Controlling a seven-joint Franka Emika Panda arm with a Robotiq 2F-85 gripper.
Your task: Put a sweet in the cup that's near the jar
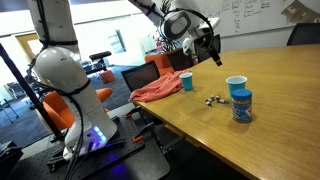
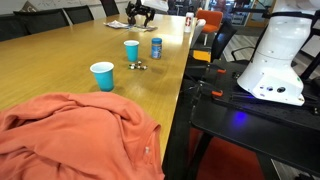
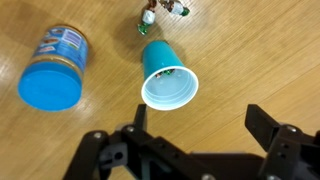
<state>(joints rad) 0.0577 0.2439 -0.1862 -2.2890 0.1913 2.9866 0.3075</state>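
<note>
The Robotiq gripper (image 3: 200, 125) is hovering with its jaws spread wide, gripping nothing. Just ahead of it in the wrist view, the blue-and-white disposable cup (image 3: 168, 78) is standing upright. The blue jar (image 3: 55, 68) is sitting beside the cup, and wrapped sweets (image 3: 160, 12) are lying farther ahead.

In an exterior view the camera stood off the table's (image 1: 270, 130) edge near my base (image 1: 70, 90), looking across it at middle range. In an exterior view it sat low behind the cloth (image 2: 70, 135), facing up the table. My wrist camera looked down at a slant, close. All three shared the cup (image 3: 165, 70) and jar (image 3: 55, 70).
</note>
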